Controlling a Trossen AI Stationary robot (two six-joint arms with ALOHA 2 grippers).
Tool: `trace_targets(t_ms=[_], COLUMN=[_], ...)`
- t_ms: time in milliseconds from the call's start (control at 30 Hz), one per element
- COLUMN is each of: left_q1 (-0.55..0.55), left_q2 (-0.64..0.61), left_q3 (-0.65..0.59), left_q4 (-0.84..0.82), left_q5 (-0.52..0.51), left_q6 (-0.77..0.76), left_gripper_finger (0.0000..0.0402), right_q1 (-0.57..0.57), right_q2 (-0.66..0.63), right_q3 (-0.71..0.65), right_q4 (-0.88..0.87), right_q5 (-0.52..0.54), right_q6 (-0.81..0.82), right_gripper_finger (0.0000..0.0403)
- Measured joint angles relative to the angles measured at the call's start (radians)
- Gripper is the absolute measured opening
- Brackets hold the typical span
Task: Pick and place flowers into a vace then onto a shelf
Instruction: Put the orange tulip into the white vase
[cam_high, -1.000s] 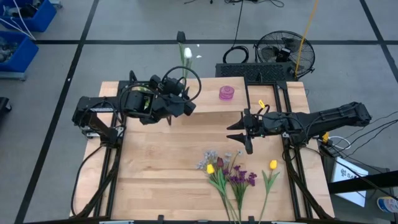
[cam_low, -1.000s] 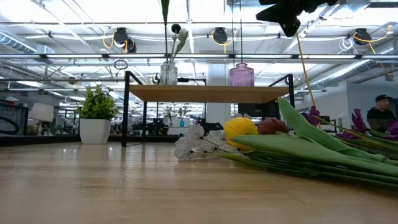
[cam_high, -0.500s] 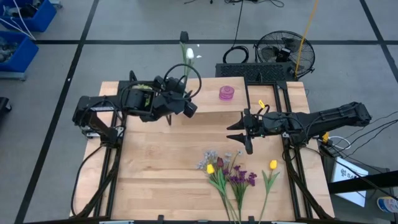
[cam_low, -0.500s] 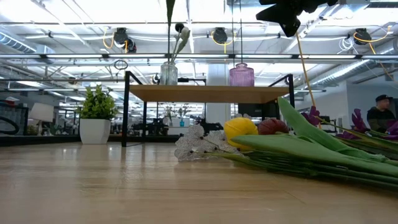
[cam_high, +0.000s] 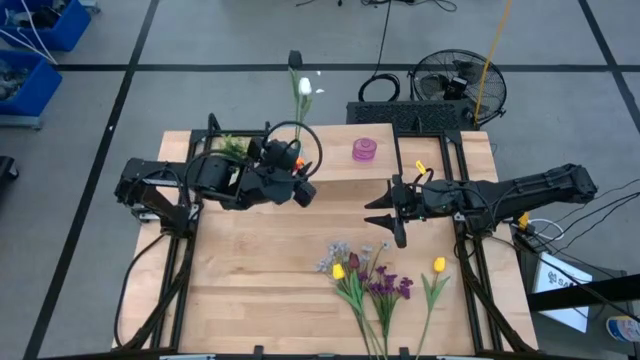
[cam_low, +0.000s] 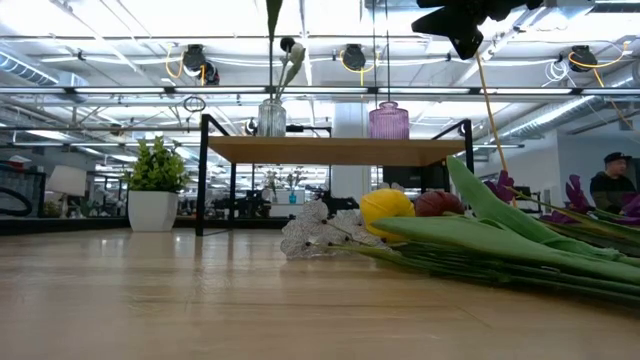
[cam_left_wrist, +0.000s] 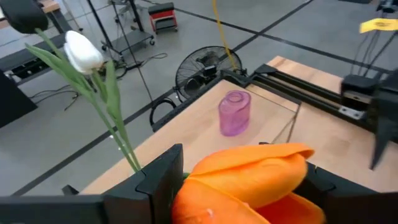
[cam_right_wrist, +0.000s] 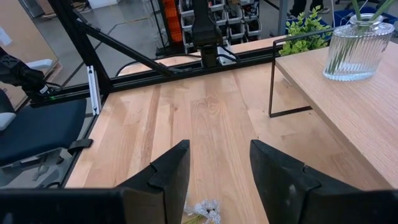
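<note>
An orange tulip (cam_left_wrist: 249, 180) is in front of the part-open fingers of the left gripper (cam_high: 297, 178), its bloom filling the near part of the left wrist view. The left gripper is held above the table (cam_high: 250, 280), near the left end of the shelf (cam_high: 340, 165).

On the shelf, a clear glass vase (cam_low: 271, 118) is seen at the left with a white tulip (cam_high: 302, 87) standing in it, its green stem rising well above the rim. A pink vase (cam_high: 364, 150) stands further right on the same board, apart from the clear one.

The remaining flowers (cam_high: 375, 285) are laid on the table at the near side, right of centre: yellow tulips, dark purple blooms and a pale lilac spray, their stems pointing toward the near edge. In the low view a yellow bloom (cam_low: 387, 211) lies close to the camera.

The right gripper (cam_high: 390, 218) is held over the table right of centre, between the shelf and the loose flowers, with its fingers (cam_right_wrist: 168, 174) parted and nothing between them.

A small green plant in a white pot (cam_low: 153, 195) is seen at the far left of the table.
</note>
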Motion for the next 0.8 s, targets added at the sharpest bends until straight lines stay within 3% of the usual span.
trace_targets(t_ms=[533,800], left_q1=[-0.083,-0.096], left_q2=[-0.012,-0.044], left_q3=[0.0,0.0], left_q4=[0.012,0.011], left_q5=[-0.009,-0.165], left_q6=[-0.063,-0.021], left_gripper_finger=[0.0214,0.0214], right_q1=[0.0,0.0], right_q2=[0.0,0.0], right_q3=[0.0,0.0], right_q4=[0.0,0.0], right_q5=[0.0,0.0], right_q6=[0.0,0.0], right_gripper_finger=[0.016,0.016])
